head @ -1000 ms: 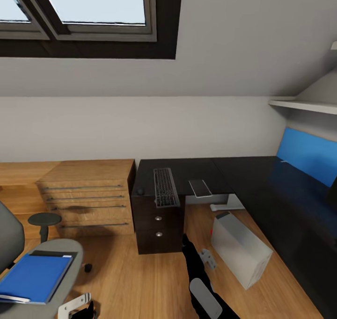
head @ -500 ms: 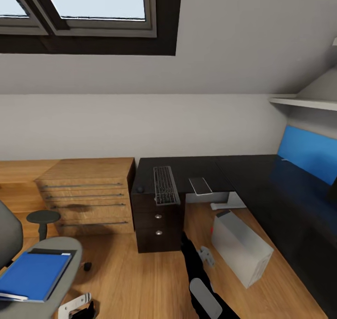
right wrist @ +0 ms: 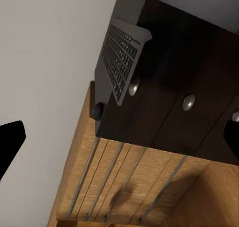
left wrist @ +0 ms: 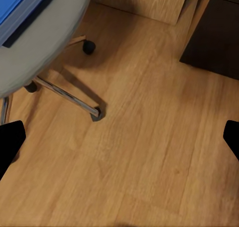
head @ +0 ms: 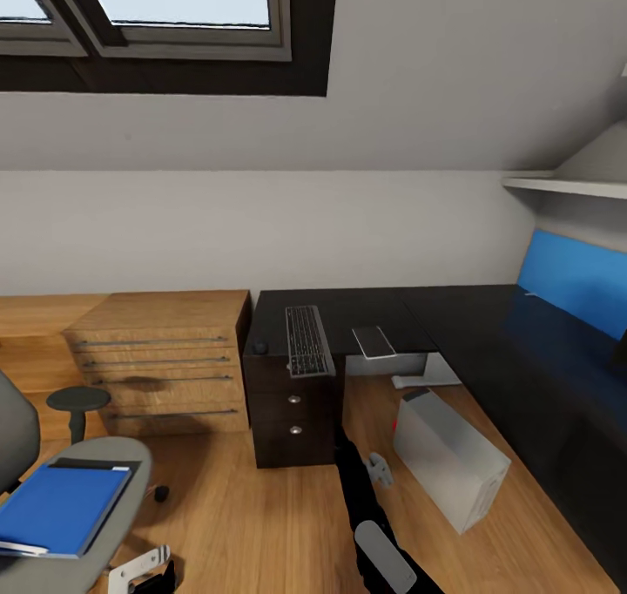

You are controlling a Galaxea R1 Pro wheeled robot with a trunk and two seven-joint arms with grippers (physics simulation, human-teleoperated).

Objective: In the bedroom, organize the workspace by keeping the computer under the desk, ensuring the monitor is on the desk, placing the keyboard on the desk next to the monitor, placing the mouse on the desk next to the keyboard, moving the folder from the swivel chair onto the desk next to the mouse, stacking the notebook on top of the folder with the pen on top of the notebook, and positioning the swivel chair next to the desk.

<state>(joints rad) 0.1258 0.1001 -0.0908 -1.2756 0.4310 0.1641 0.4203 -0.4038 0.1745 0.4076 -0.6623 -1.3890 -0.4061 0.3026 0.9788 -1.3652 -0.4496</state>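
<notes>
Folder (head: 57, 509) on swivel chair (head: 104, 468)

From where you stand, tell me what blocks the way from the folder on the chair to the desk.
Nothing visible does. The blue folder lies on the swivel chair seat, bare wood floor runs to the desk, and the wooden dresser stands beside that path.

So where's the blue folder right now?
In the head view the blue folder lies on the grey seat of the swivel chair at the lower left, on the wood floor in front of the wooden drawer chest, well away from the dark desk.
</notes>
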